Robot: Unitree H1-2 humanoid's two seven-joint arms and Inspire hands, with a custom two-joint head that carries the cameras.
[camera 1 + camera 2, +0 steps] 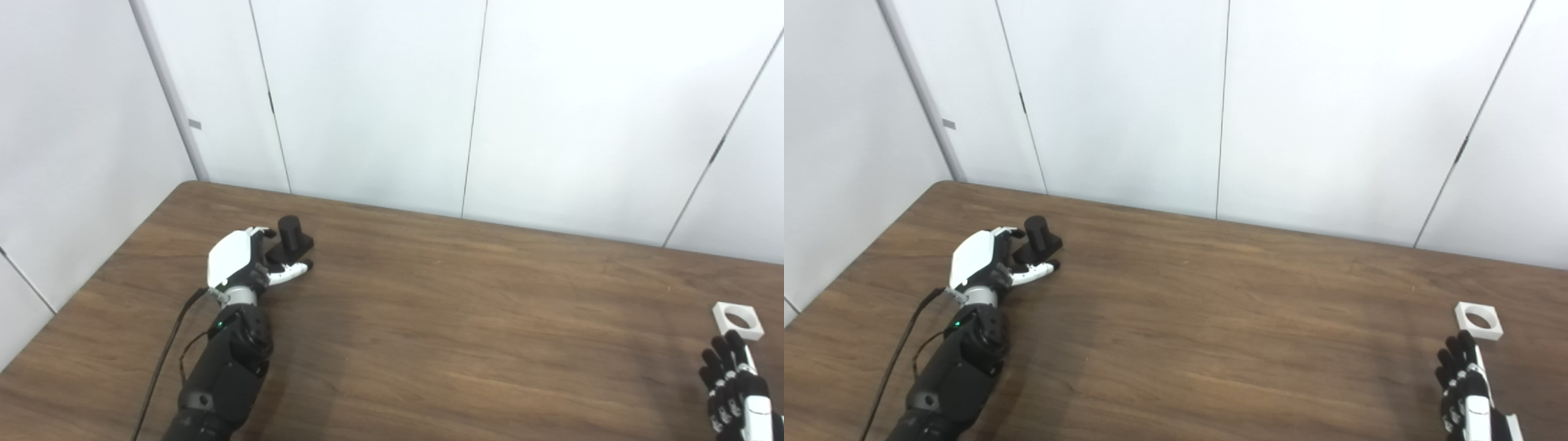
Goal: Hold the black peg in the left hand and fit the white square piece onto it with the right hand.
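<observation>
The black peg (293,239) stands upright on its square base on the brown table (465,318), at the far left. My left hand (245,260) lies beside it with its fingers apart, the fingers around the base but not closed on it. The white square piece (738,320), with a round hole, lies flat at the table's right side. My right hand (735,386) is just in front of it, fingers stretched out and apart, holding nothing. The piece also shows in the right eye view (1479,320).
White wall panels (429,92) stand behind the table's far edge. The table's left edge runs close to my left arm. A black cable (162,361) hangs along the left forearm.
</observation>
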